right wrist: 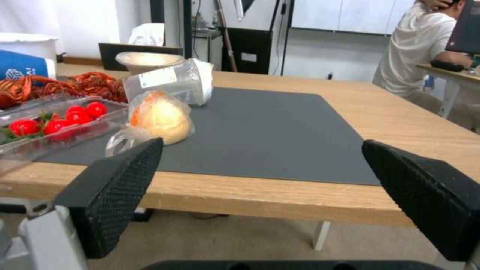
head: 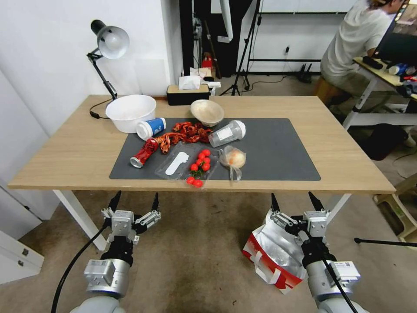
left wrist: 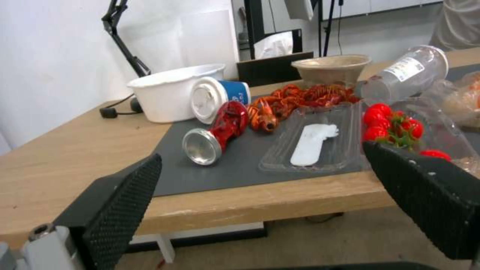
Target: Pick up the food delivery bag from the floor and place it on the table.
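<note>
— Both hands sit closest, low in front of the tabletop's near edge. How do they stand?

— Left hand (head: 134,202) hangs over the floor (head: 195,256) with its fingers spread wide and nothing between them. Right hand (head: 294,202) is the same, fingers apart and empty, held just below the edge of the tabletop (head: 347,148).

— And the food delivery bag?

— On the floor, under and just beside the right hand. The food delivery bag (head: 273,256) lies tilted with its mouth gaping, silver lining showing, a red panel along the low side and white handles near the bottom. The right arm crosses in front of part of it. I cannot tell whether the hand touches it.

— What is on the tabletop?

— A dark grey mat (head: 278,152) carries most things. Near its front edge lies a clear tray (head: 184,167) with a white utensil and red cherry tomatoes (head: 200,161), a couple spilled at the mat's edge. Just right of the tray rests a small knotted plastic bag (head: 232,160) with something pale orange inside. A red can (head: 144,153) lies on its side to the left, a blue paper cup (head: 151,128) tipped over behind it, and red crayfish (head: 184,132) are heaped between.

— Farther back?

— A white tub (head: 130,112), a brown bowl (head: 207,112), a clear cup (head: 226,133) on its side, a black tissue box (head: 187,93) and a desk lamp (head: 108,48).
</note>
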Controlling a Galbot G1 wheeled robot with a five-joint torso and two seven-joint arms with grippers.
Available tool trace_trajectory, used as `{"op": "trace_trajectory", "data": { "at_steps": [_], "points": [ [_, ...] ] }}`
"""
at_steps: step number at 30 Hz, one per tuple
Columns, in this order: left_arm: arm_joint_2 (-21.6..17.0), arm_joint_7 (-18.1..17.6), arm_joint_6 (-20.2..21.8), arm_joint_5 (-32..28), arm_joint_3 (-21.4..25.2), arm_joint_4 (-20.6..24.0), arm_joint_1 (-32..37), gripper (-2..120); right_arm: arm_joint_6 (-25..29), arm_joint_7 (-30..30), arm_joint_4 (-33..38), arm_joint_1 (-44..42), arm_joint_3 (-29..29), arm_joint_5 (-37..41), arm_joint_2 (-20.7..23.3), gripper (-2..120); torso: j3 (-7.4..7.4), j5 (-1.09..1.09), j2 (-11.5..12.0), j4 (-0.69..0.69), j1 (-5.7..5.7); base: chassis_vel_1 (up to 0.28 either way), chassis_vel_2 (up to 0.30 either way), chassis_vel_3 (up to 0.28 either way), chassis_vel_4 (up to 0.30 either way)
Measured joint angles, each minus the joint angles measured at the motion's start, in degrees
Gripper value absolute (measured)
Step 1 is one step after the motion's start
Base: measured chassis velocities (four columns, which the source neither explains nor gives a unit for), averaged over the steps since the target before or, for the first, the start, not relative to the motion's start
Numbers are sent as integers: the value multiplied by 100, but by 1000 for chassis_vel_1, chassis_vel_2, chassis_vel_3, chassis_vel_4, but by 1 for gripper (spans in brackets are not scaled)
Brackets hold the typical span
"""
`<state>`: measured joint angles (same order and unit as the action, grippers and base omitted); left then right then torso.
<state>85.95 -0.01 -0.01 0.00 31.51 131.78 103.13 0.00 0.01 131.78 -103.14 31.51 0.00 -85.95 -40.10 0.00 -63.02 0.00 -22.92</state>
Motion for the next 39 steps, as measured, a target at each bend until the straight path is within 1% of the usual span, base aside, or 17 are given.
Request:
{"op": "trace_trajectory", "data": {
  "at_steps": [39],
  "points": [
    [0, 0, 0, 0, 0, 0, 0, 100, 0, 0, 0, 0, 0, 0, 0, 100, 0, 0, 0, 0, 0, 0, 0, 0, 0]
  ]
}}
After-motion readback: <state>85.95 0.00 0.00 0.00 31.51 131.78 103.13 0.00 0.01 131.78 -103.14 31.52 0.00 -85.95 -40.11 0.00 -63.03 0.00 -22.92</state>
